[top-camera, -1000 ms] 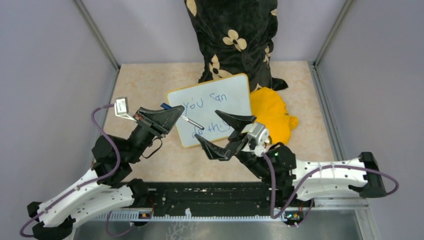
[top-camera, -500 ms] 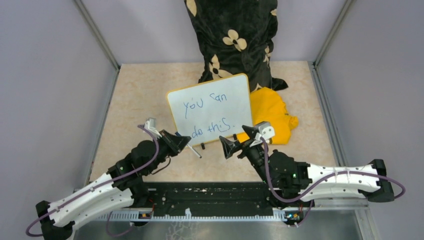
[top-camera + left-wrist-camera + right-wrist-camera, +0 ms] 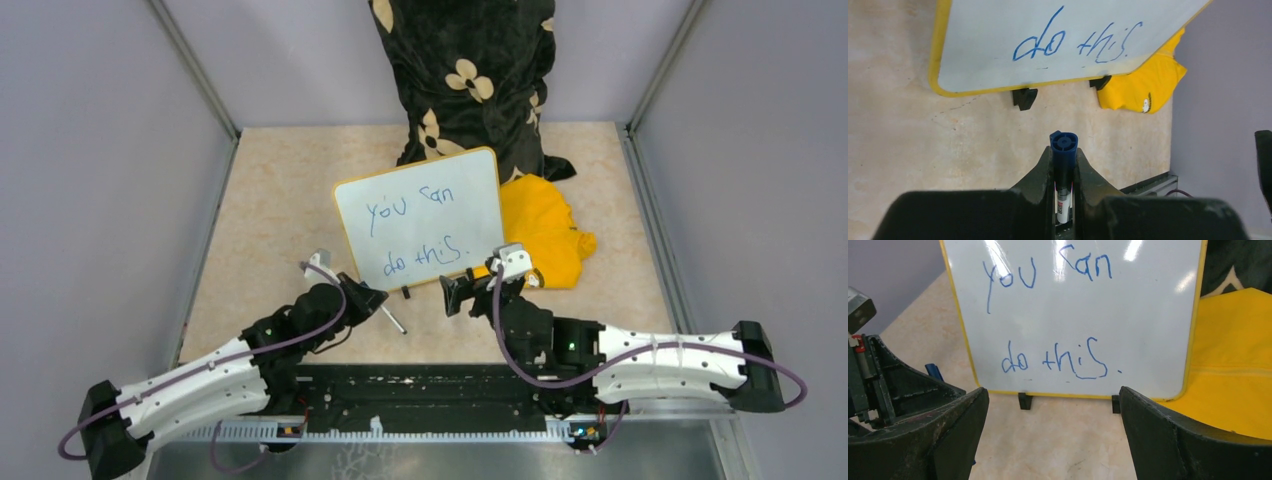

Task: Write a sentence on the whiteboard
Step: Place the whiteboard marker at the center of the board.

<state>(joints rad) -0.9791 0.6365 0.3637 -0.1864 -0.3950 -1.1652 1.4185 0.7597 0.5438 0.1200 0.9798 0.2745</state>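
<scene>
the whiteboard stands propped on its small black clips in the middle of the counter. the sentence "you can do this." is complete in blue, with its final dot. a yellow cloth lies just beside the board. both arms have drawn back from it toward their bases. the left end effector is nearly closed on the blue marker. the right end effector, now spread wide, holds nothing. i judge the writing finished.
</scene>
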